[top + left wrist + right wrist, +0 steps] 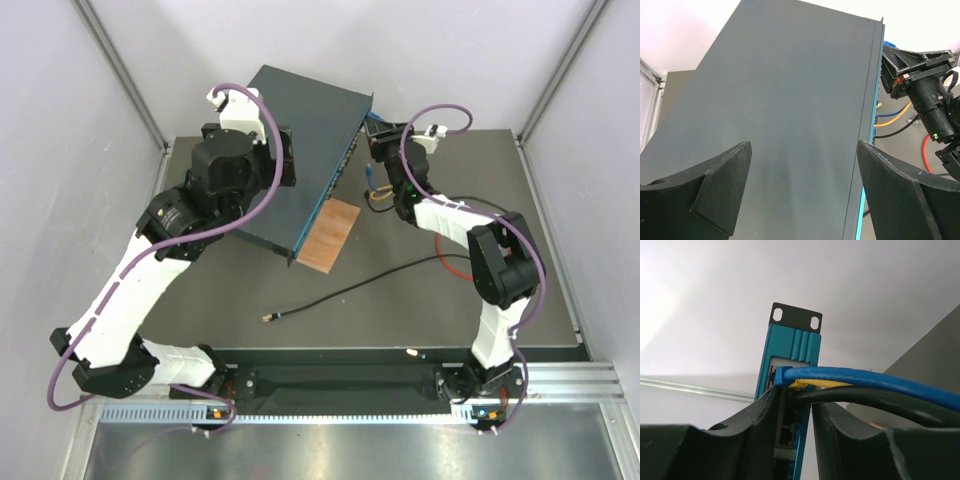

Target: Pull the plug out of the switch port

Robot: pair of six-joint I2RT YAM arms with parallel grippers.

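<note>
The switch (pixel 300 150) is a flat dark blue-grey box lying aslant at the back of the table, its port face to the right. My left gripper (pixel 285 160) is open, and its fingers straddle the switch's top panel (pixel 800 100) with nothing held. My right gripper (pixel 378 142) is at the far end of the port face (pixel 790 347). There a blue plug (pixel 781 375) sits in the top socket, with a yellow plug (pixel 801 385) just under it. The right jaws are nearly closed by the black cable below those, with no plug held.
A small brown board (pixel 328 234) lies against the switch's near corner. A loose black cable (pixel 340 295) with a free plug lies across the mat, and a red cable (pixel 455 265) lies by the right arm. Grey walls enclose the table closely.
</note>
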